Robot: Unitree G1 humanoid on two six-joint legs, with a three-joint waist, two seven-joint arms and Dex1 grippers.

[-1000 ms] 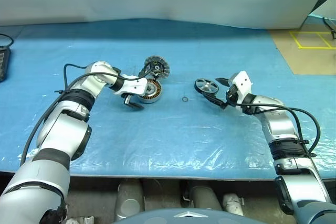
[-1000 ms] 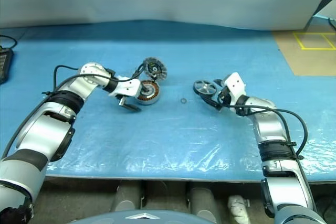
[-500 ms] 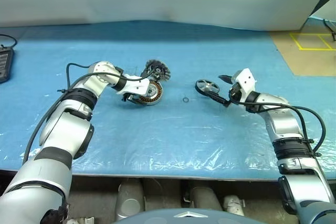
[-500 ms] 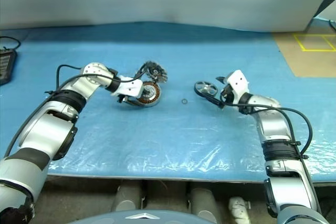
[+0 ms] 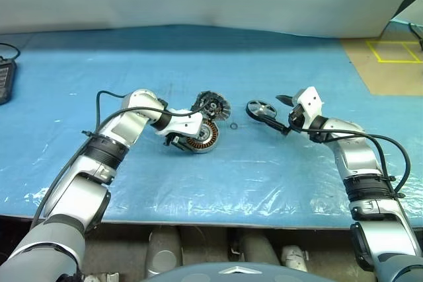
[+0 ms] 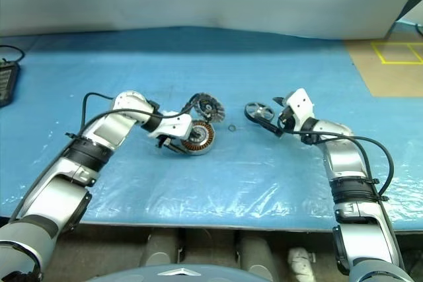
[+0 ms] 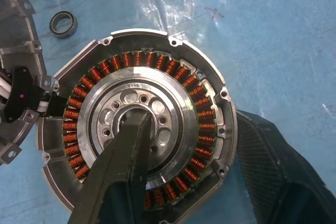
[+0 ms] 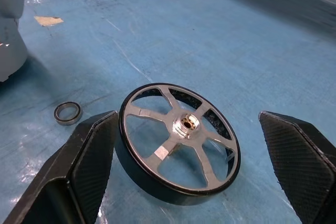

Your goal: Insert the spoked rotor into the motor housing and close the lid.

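Observation:
The motor housing (image 5: 201, 138), a round puck with copper windings and a silver rim, lies on the blue sheet left of centre. My left gripper (image 5: 190, 138) is shut on its wall, one finger (image 7: 126, 171) in the centre hole and the other (image 7: 278, 171) outside the rim. The lid (image 5: 213, 105), a grey finned disc, sits tilted just behind the housing and touches it. The spoked rotor (image 8: 178, 145) rests flat on the sheet to the right. My right gripper (image 5: 277, 115) is open, with a finger on either side of the rotor.
A small loose ring (image 5: 234, 125) lies between the housing and the rotor. A black device (image 5: 3, 77) sits at the far left edge. Tan floor with yellow tape (image 5: 386, 64) lies past the sheet's back right corner.
My left gripper closed on the motor housing and dragged it nearer and to the right. The lid came along with it. The right arm and the rotor stayed put.

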